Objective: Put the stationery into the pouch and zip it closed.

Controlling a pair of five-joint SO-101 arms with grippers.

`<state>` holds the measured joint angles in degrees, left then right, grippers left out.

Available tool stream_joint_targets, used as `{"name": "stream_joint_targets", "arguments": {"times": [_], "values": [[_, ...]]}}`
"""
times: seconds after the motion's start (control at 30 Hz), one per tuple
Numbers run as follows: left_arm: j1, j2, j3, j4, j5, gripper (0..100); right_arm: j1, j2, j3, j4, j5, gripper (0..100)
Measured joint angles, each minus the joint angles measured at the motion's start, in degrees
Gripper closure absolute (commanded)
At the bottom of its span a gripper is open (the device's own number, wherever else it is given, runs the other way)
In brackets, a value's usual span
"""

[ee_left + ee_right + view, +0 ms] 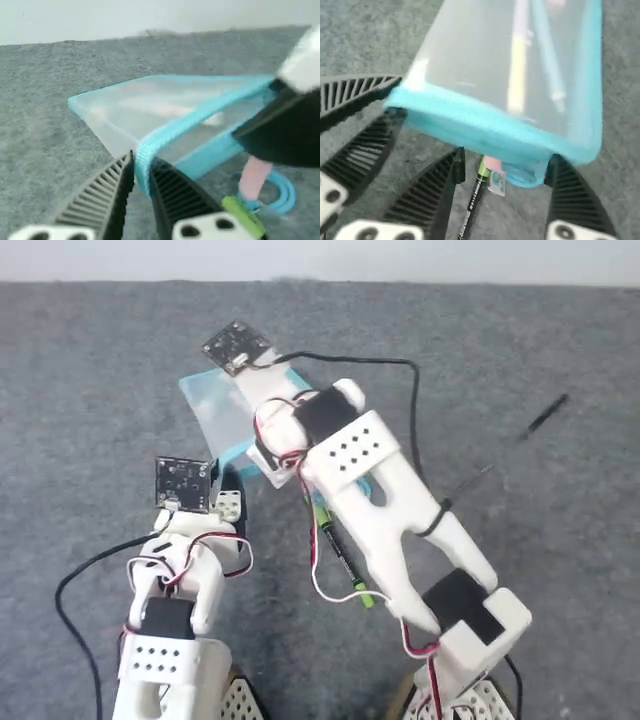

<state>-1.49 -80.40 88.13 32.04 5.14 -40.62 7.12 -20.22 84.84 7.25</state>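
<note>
The left end effector [141,164] is pinched narrow on the blue zipper band at one corner of the pouch [150,105]. The right end effector [506,160] stands wide, its fingers straddling the far end of the same zipper band without clamping it. The translucent, blue-edged pouch lies on the grey counter [520,350] ahead of both arms, with long pale items faintly visible inside. A green-tipped pen [472,202] lies on the counter under the right arm, outside the pouch.
</note>
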Motion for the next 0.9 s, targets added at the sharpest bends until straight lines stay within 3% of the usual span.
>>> {"name": "stream_joint_targets", "arguments": {"times": [0.27, 0.43, 0.67, 0.9], "values": [[-0.18, 0.00, 0.00, 0.00, 0.00, 99, 5.45, -14.33, 0.62, 8.09, 1.41, 72.3], [-0.18, 0.00, 0.00, 0.00, 0.00, 99, 8.26, -20.66, 13.80, 8.88, 2.81, 77.6], [-1.32, 0.00, 0.00, 0.00, 0.00, 99, 11.69, -25.41, 46.59, -6.68, 6.07, 77.5], [-2.90, 0.00, 0.00, 0.00, 0.00, 99, 6.15, -26.64, 64.26, -16.70, 6.59, 77.6]]}}
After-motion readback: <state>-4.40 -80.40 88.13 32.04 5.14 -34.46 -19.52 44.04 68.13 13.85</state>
